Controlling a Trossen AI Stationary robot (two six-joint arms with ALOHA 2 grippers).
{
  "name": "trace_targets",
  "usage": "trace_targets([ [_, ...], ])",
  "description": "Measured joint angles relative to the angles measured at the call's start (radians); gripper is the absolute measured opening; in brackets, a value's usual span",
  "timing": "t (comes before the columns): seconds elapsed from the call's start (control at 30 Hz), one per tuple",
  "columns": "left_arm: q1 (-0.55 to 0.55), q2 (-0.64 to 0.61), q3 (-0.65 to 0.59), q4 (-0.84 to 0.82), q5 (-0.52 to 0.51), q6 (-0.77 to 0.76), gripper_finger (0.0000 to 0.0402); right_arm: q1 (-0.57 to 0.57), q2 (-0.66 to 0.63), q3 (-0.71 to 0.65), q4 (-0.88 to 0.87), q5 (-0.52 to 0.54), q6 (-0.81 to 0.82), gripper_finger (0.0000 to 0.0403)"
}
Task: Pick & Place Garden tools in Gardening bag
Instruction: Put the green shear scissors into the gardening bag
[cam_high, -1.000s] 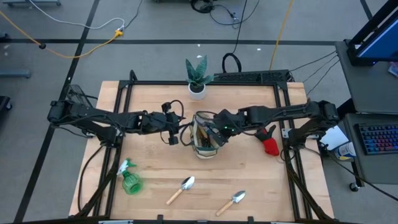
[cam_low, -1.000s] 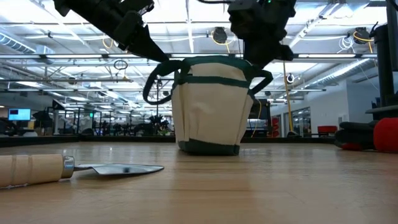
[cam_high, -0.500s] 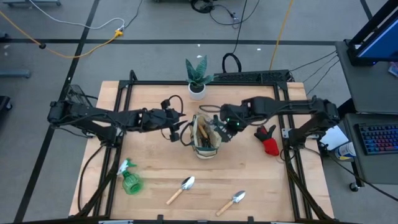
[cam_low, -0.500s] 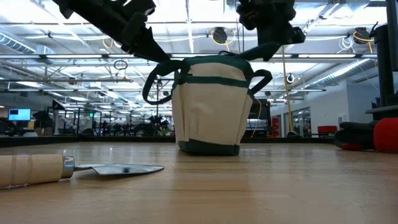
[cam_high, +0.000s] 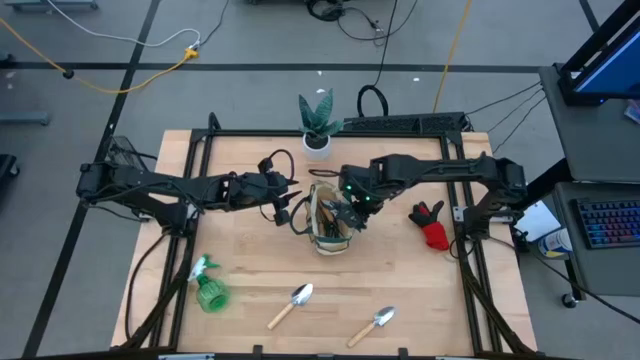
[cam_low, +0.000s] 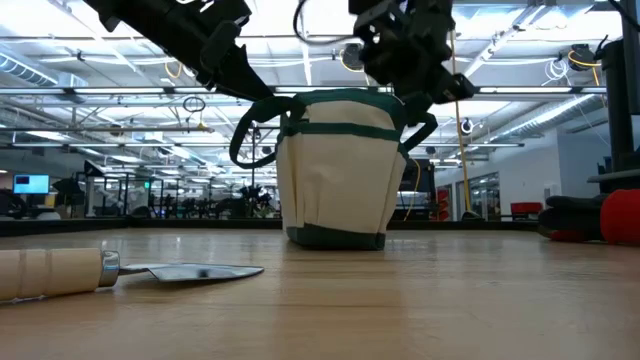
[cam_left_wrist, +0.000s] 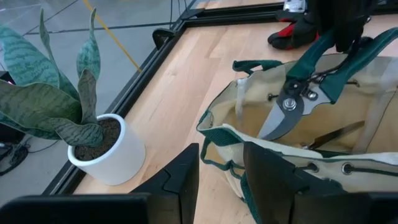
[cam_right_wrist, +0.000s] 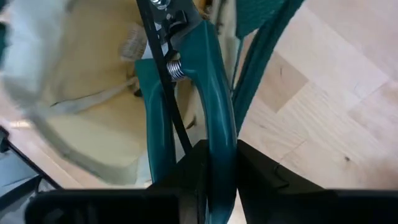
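The beige gardening bag (cam_high: 330, 225) with dark green trim stands upright on its base at the table's middle, mouth open. My left gripper (cam_left_wrist: 221, 152) is near the bag's left rim, part open and empty. My right gripper (cam_high: 352, 205) hangs over the bag's mouth, shut on the pruners (cam_left_wrist: 289, 106), whose silver blades point down into the bag. A green spray bottle (cam_high: 208, 290) and two trowels (cam_high: 292, 305) (cam_high: 372, 325) lie on their sides near the front edge. A red item (cam_high: 432, 230) lies to the right of the bag. My left gripper has nothing between its two fingers, coming slanting down from the table's left. The bag stays standing on the table, and its mouth is open. My right gripper pinches the pruners' teal handles (cam_right_wrist: 219, 134) between its two fingers, from above and steeply slanting down. The fingers point along the handles. The pruners hang below the fingers, blades down inside the bag's mouth, clear of the table.
A green plant in a white pot (cam_high: 316, 140) stands at the far edge behind the bag. A black frame (cam_high: 330, 133) runs around the table top. Bare wood lies between the bag and the tools at the front.
My right gripper has tipped more steeply downward and gone a little toward the table's left over the bag's mouth, carrying the pruners with it. The bag has stayed in place.
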Motion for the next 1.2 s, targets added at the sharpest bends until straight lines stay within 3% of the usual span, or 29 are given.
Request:
trace_targets([
  [0.4,0.0,0.0,0.0,-0.018,0.001,0.027,0.0131,-0.099,0.064,0.0,0.14,-0.165,0.015,0.0058],
  [0.83,0.0,0.0,0.0,-0.02,0.001,0.033,0.0131,-0.112,0.064,0.0,0.211,-0.165,-0.025,0.0061],
  [1.2,0.0,0.0,0.0,-0.026,0.002,0.035,0.0131,-0.111,0.063,0.0,0.242,-0.135,-0.105,0.0138],
])
